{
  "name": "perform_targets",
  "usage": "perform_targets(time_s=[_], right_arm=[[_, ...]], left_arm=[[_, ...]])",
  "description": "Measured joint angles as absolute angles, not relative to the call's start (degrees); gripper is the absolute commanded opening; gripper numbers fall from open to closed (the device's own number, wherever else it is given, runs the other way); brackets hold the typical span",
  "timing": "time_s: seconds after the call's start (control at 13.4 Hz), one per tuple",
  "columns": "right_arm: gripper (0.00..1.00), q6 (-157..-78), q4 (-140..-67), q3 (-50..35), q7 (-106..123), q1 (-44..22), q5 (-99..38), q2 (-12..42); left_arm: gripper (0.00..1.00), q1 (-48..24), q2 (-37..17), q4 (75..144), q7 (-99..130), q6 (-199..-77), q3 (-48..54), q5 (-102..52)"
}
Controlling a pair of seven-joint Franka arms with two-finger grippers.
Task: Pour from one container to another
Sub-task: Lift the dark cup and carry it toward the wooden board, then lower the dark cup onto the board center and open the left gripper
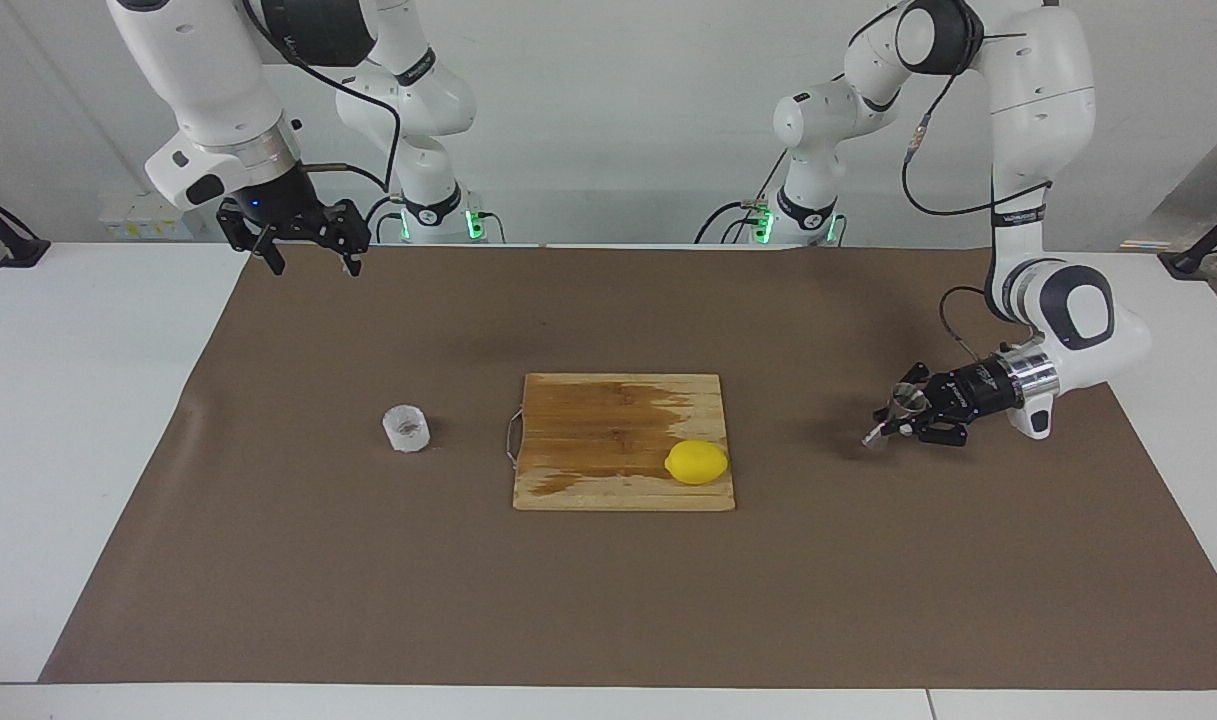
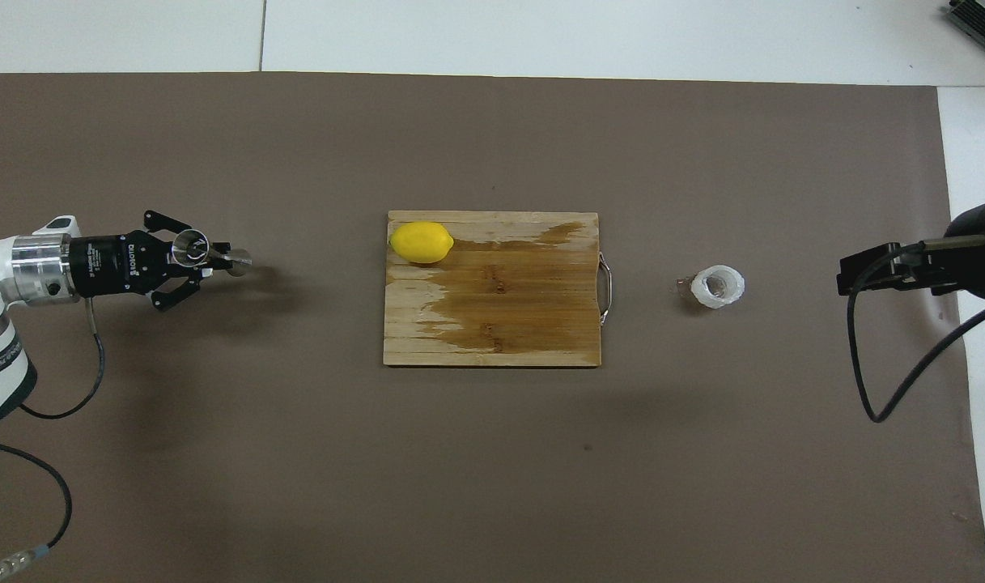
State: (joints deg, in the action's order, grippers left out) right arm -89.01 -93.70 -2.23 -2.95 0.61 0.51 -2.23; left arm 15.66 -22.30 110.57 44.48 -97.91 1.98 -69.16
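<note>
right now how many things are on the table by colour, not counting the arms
yellow: 1, the lemon
white: 1, the crinkled cup
steel: 1, the jigger, held in the left end effector
wood brown: 1, the cutting board
total: 4

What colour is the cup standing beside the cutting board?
White, translucent and crinkled cup; the overhead view shows it best.
</note>
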Motion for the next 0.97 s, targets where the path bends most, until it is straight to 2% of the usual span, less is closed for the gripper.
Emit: perform_targets(time_s=[0.52, 0.97], right_arm=[[1.0, -89.01, -93.7, -2.23, -2.95, 0.61, 0.51, -2.23], [1.0, -89.01, -93.7, -2.23, -2.95, 0.61, 0.51, -2.23]], left_arm=[[0.0, 3.36, -17.52, 110.62, 46.32, -97.05, 2.38, -74.69], [0.0, -8.7, -16.65, 110.02, 54.12, -107.67, 2.43, -82.83]])
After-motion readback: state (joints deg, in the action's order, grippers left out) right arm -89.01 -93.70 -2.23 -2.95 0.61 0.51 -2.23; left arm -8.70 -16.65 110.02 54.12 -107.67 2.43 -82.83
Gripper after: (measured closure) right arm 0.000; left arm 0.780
